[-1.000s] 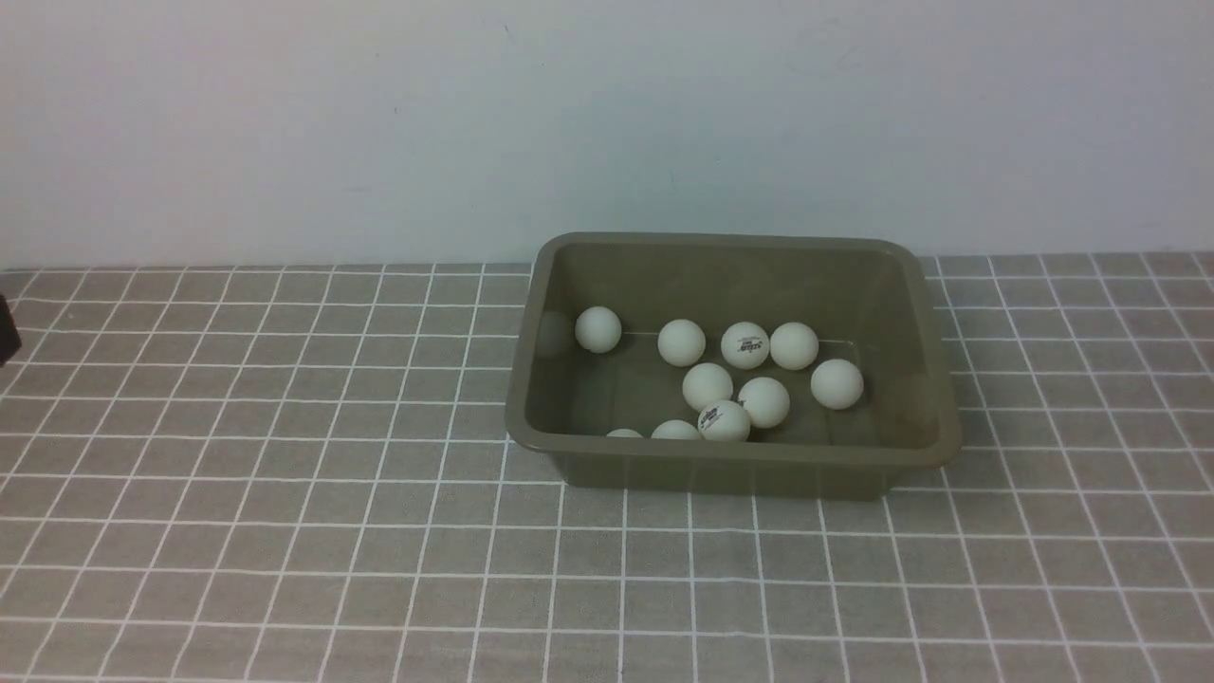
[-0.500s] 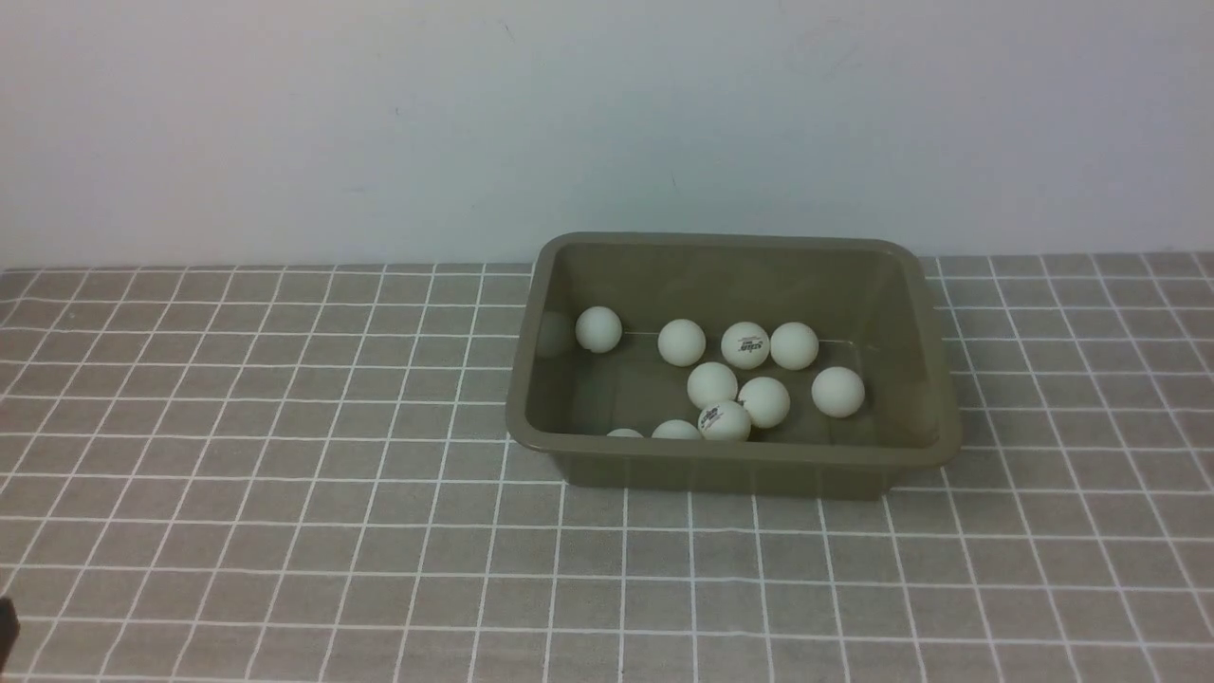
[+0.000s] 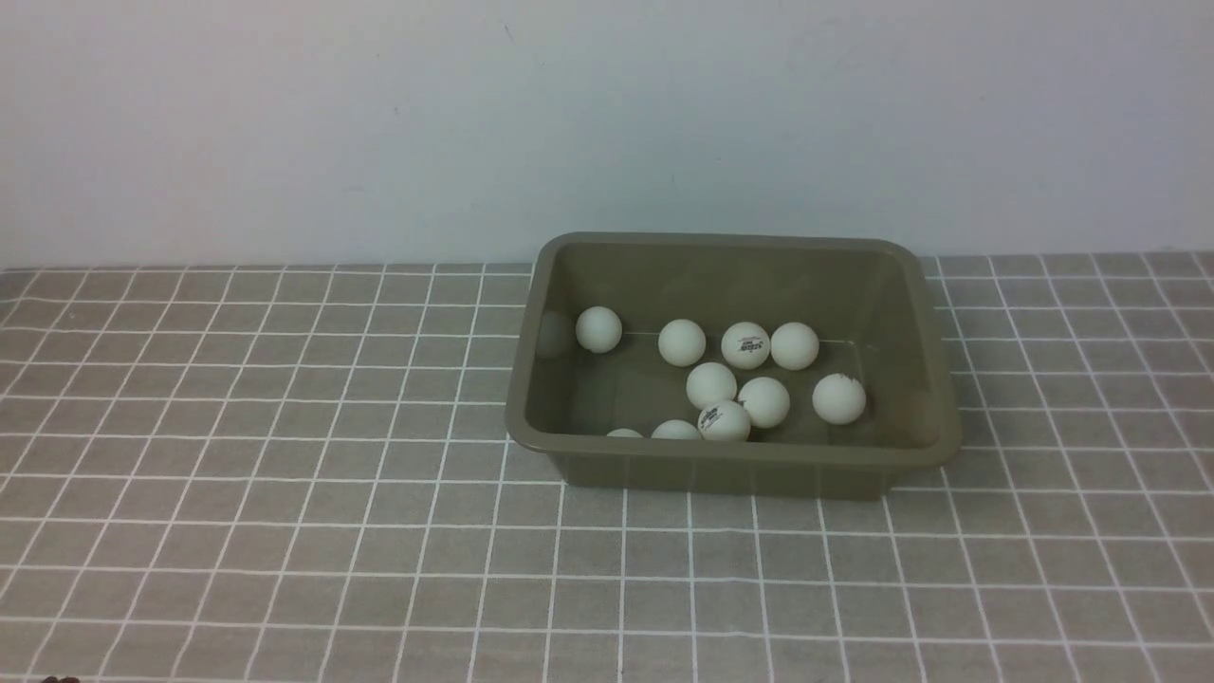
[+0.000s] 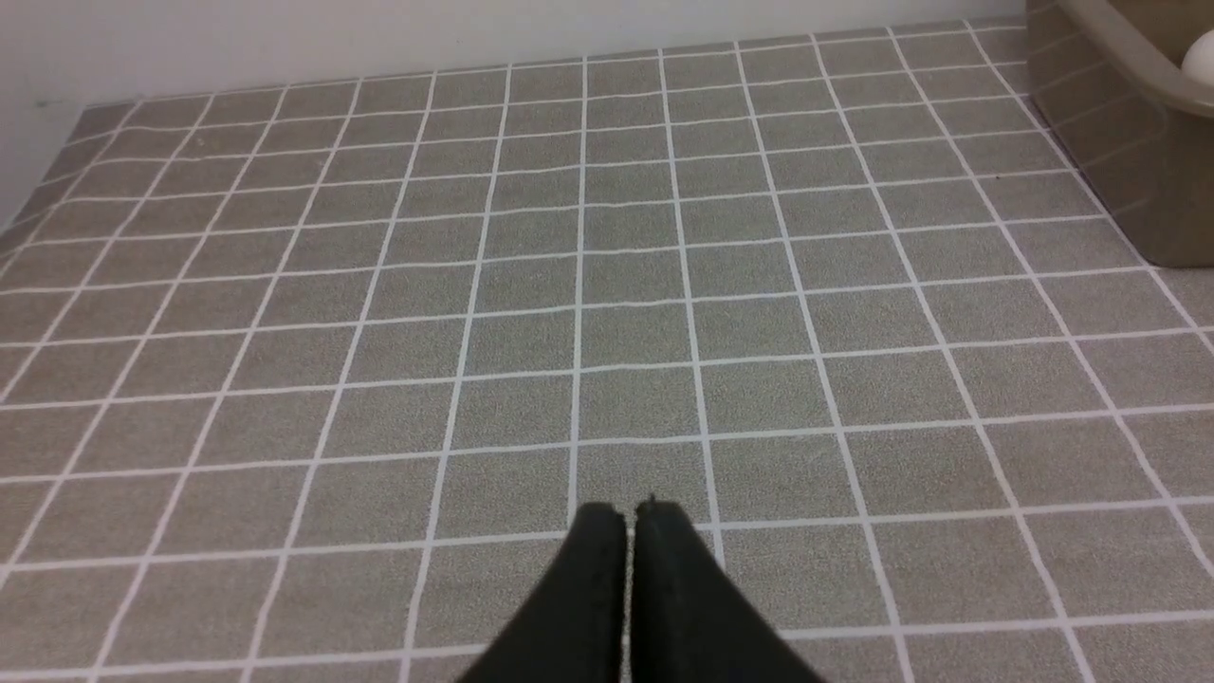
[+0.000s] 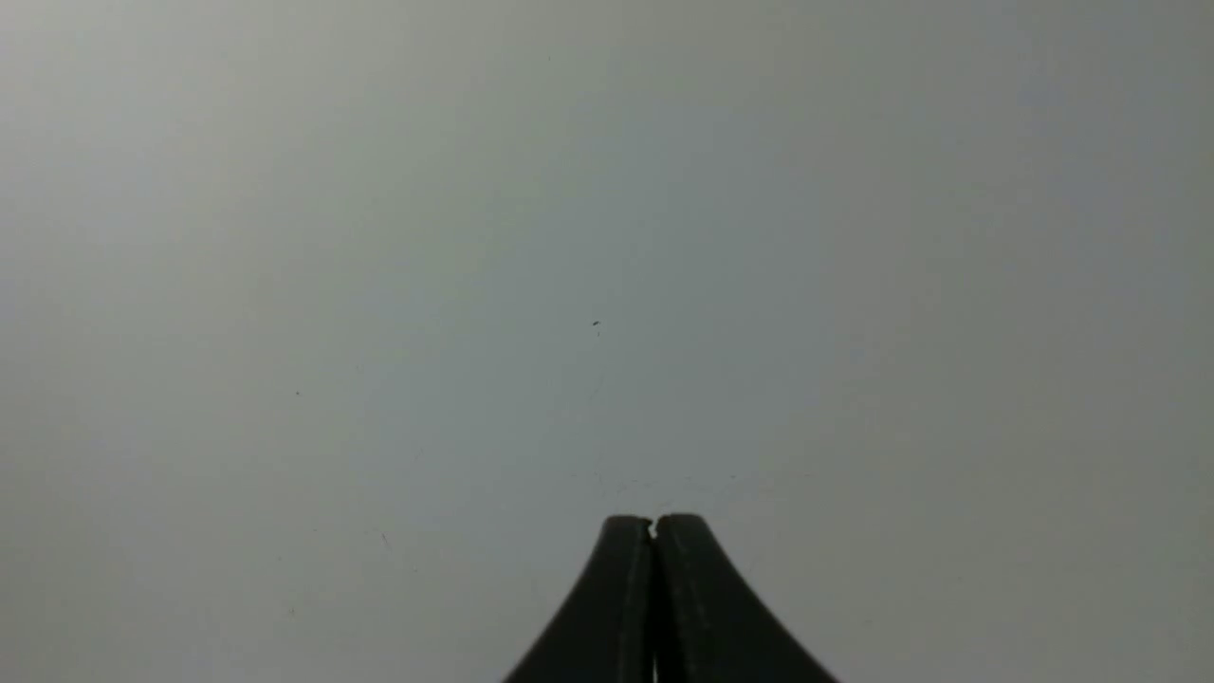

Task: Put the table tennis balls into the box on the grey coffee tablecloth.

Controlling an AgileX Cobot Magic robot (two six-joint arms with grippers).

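The olive-green box (image 3: 730,457) stands on the grey coffee tablecloth (image 3: 266,493) at the back, right of centre. Several white table tennis balls (image 3: 711,384) lie inside it, some with dark logos; two are partly hidden behind the near wall. No ball shows on the cloth. A corner of the box (image 4: 1119,114) with one ball (image 4: 1199,57) shows in the left wrist view. My left gripper (image 4: 629,512) is shut and empty, low over the cloth. My right gripper (image 5: 653,522) is shut and empty, facing a plain grey-white wall. Only a sliver of my left arm shows in the front view.
A pale wall (image 3: 379,123) rises directly behind the cloth's far edge and the box. In the left wrist view the cloth (image 4: 569,285) stretches to that wall, with the box at its side.
The dark tip of my left arm, at the left edge a second ago, dropped to the lower left corner and then almost left the front view. One ball at the box's right drifted slightly nearer.
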